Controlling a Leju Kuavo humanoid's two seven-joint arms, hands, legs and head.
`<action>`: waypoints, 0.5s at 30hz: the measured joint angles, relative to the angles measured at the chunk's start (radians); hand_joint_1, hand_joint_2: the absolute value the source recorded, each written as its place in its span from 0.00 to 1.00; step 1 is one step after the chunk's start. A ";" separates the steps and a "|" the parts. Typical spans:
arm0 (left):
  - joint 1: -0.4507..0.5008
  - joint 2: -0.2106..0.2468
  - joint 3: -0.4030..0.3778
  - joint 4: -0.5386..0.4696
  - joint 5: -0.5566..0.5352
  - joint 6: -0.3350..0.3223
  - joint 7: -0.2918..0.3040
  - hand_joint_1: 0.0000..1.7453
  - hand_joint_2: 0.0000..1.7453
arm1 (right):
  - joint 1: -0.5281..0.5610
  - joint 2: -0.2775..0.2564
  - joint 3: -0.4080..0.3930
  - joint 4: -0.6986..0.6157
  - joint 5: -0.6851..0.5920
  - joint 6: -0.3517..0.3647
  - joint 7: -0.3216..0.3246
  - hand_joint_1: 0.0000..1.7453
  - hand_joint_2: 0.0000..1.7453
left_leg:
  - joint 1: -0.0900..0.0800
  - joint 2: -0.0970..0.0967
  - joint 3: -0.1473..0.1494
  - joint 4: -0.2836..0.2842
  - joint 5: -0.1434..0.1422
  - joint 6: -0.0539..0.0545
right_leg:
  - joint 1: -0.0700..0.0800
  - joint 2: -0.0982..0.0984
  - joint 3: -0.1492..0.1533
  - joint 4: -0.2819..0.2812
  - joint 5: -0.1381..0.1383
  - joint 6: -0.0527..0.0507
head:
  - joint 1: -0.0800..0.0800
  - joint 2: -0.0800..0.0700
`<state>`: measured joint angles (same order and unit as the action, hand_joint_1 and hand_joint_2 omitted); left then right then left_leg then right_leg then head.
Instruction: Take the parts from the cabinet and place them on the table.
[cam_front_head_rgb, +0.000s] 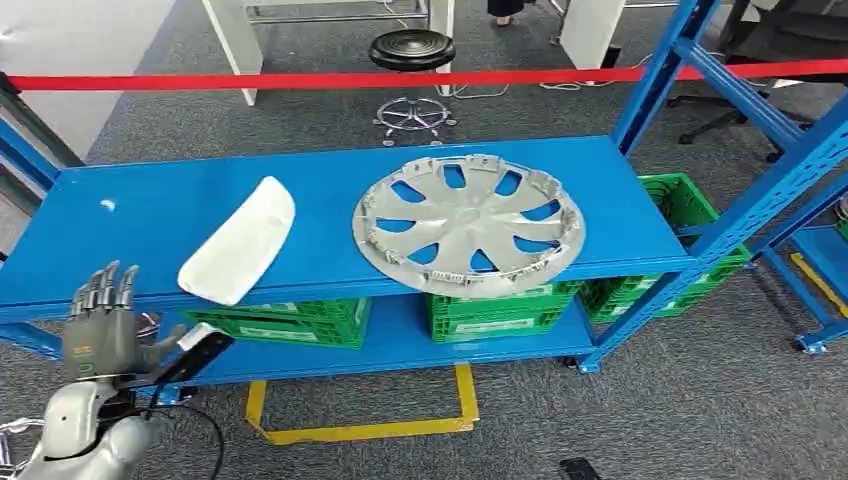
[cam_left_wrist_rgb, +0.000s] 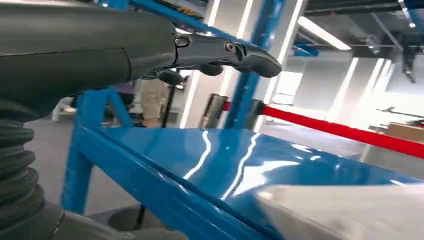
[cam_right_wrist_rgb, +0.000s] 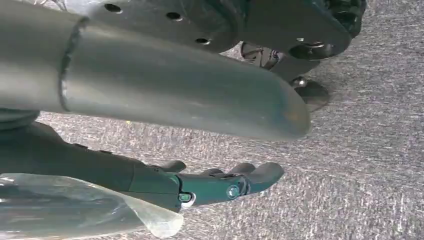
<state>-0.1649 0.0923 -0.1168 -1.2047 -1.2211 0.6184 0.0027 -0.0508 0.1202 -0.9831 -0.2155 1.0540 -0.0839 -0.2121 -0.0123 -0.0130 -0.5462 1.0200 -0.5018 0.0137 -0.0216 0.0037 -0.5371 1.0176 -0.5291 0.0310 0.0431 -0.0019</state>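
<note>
A: Left hand (cam_front_head_rgb: 100, 325) at the lower left of the head view, fingers spread and pointing up, holding nothing, just below the blue shelf's (cam_front_head_rgb: 150, 215) front edge.

B: And the parts?

A: White curved panel (cam_front_head_rgb: 240, 240) left of centre on that shelf, overhanging the front lip. Silver hubcap (cam_front_head_rgb: 468, 222) at centre, well apart from the hand.

B: How would they handle?

A: Both look like light, stiff plastic, probably slick. I'd take the panel by its overhanging end, the hubcap by a spoke opening at its rim.

B: Right hand?

A: Right hand (cam_right_wrist_rgb: 220, 185) hangs over grey carpet (cam_right_wrist_rgb: 360, 150), fingers loosely apart, gripping nothing.
</note>
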 joint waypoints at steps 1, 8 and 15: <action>0.000 0.003 0.015 0.003 0.008 0.000 -0.004 0.00 1.00 | 0.000 0.000 0.000 0.000 0.000 0.000 -0.002 0.00 0.00 | 0.000 0.000 0.000 0.000 0.000 0.000 | 0.000 0.000 0.000 0.000 0.000 0.000 | 0.000 0.000; -0.013 0.021 0.078 0.039 0.019 -0.001 -0.008 0.00 1.00 | 0.000 0.000 -0.001 0.000 0.001 0.003 -0.005 0.00 0.00 | 0.000 0.000 0.000 0.000 0.000 0.000 | 0.000 0.000 0.000 0.000 0.000 0.000 | 0.000 0.000; -0.040 0.040 0.108 0.081 0.005 -0.001 -0.008 0.00 1.00 | 0.000 0.000 -0.002 0.000 0.005 0.005 -0.005 0.00 0.00 | 0.000 0.000 0.000 0.000 0.000 0.000 | 0.000 0.000 0.000 0.000 0.000 0.000 | 0.000 0.000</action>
<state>-0.2048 0.1328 -0.0091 -1.1242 -1.2158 0.6176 -0.0057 -0.0513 0.1202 -0.9846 -0.2155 1.0586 -0.0793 -0.2167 -0.0125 -0.0130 -0.5464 1.0201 -0.5019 0.0137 -0.0218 0.0037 -0.5370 1.0174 -0.5291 0.0310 0.0431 -0.0019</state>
